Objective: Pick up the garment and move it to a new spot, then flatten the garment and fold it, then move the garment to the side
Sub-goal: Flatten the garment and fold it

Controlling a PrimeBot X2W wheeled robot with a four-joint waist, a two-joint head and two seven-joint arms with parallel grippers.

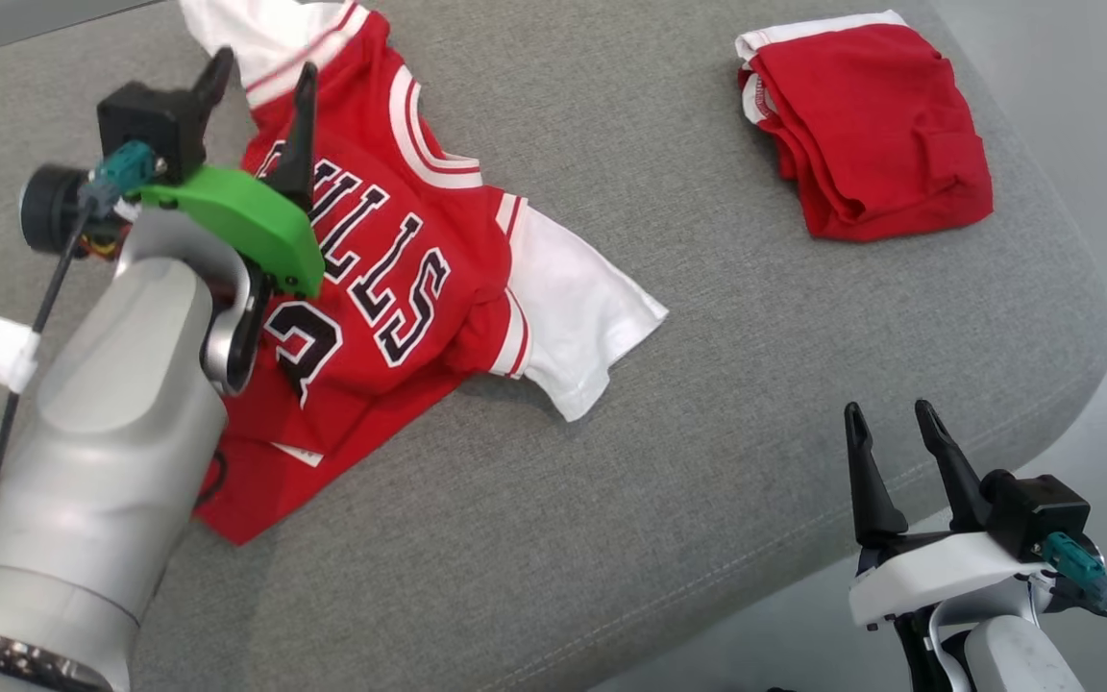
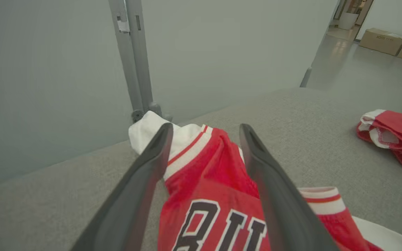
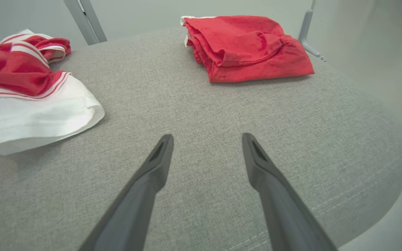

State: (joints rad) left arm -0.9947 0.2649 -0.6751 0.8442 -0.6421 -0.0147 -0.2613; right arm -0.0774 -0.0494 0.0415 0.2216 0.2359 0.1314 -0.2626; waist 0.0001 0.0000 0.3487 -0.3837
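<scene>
The left arm reaches forward over the grey table (image 1: pixel 707 404), its left end effector (image 1: pixel 265 69) spread open just above the far sleeve of the red-and-white jersey (image 1: pixel 400 269), which lies rumpled on the table's left half. The right end effector (image 1: pixel 890 413) hangs open at the near right edge. The pale forearm (image 1: pixel 102 432) and green wrist housing (image 1: pixel 246 221) hide the jersey's left side and part of its lettering and number.
</scene>
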